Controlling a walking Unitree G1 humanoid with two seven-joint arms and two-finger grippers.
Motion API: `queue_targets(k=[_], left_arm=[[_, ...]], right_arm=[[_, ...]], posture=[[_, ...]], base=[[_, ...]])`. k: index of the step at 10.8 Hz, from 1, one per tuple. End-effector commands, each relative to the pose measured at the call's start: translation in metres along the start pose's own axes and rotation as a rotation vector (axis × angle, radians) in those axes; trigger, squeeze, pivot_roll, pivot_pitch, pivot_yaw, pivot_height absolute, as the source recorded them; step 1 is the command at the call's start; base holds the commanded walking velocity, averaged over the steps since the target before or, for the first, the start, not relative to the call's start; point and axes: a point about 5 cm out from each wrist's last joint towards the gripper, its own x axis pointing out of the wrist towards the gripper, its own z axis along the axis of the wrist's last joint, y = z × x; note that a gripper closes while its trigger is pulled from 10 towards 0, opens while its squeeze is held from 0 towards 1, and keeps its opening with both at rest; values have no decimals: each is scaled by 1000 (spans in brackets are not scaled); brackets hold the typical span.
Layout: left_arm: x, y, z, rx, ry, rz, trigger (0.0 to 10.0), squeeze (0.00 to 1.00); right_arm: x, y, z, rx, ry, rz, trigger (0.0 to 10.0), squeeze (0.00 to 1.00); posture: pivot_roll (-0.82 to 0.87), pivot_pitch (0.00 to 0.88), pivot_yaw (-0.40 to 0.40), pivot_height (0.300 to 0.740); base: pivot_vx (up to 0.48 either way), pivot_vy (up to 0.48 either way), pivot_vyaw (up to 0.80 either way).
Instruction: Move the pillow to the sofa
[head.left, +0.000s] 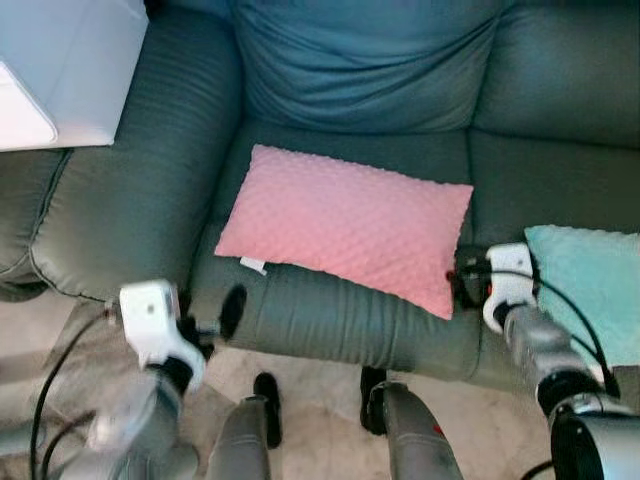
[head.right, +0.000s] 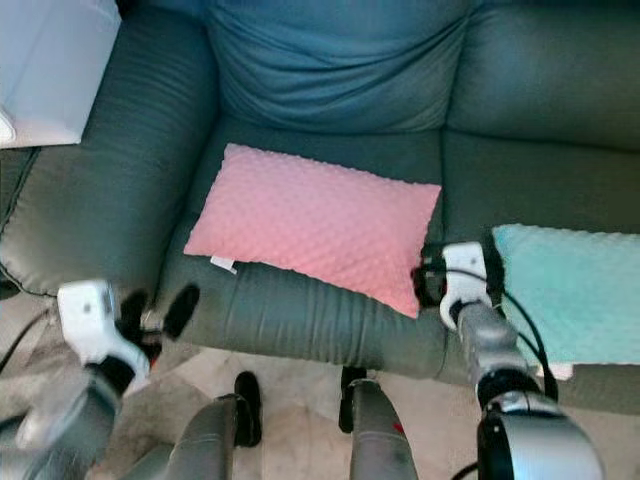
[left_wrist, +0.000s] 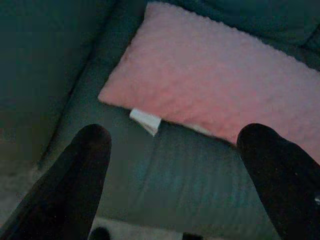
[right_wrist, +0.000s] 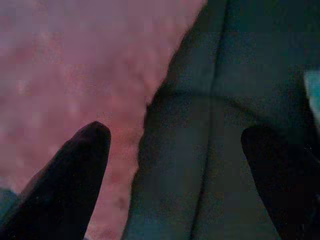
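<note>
The pink pillow (head.left: 345, 228) lies mid-frame on the sofa (head.left: 330, 330) seat, looking soft and light, best pinched at its corners, where my left gripper (left_wrist: 175, 175) and right gripper (right_wrist: 175, 170) hover, fingers spread, empty.

Silver arms, white wrist housings, black cables, left claw (head.left: 215, 320) with long black fingers (left_wrist: 85, 175)

No readable text, brand, number or sign anywhere. Small white tag (left_wrist: 145, 120) sewn at the pink pillow (head.left: 345, 225) edge, toward seven o'clock on the pillow, was too small and blurred to read.
</note>
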Motion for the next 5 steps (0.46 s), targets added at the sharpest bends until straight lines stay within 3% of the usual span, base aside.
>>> queue_targets(k=[1,5], left_arm=[[3,13,-6,24,11,62,10000,0],[43,24,-11,87,-3,125,10000,0]], right_arm=[[-3,3,-7,22,-12,24,10000,0],[-9,21,2,133,-192,12,10000,0]], posture=[[53,257,43,740],[-25,97,32,740]], base=[[0,0,0],[0,0,0]])
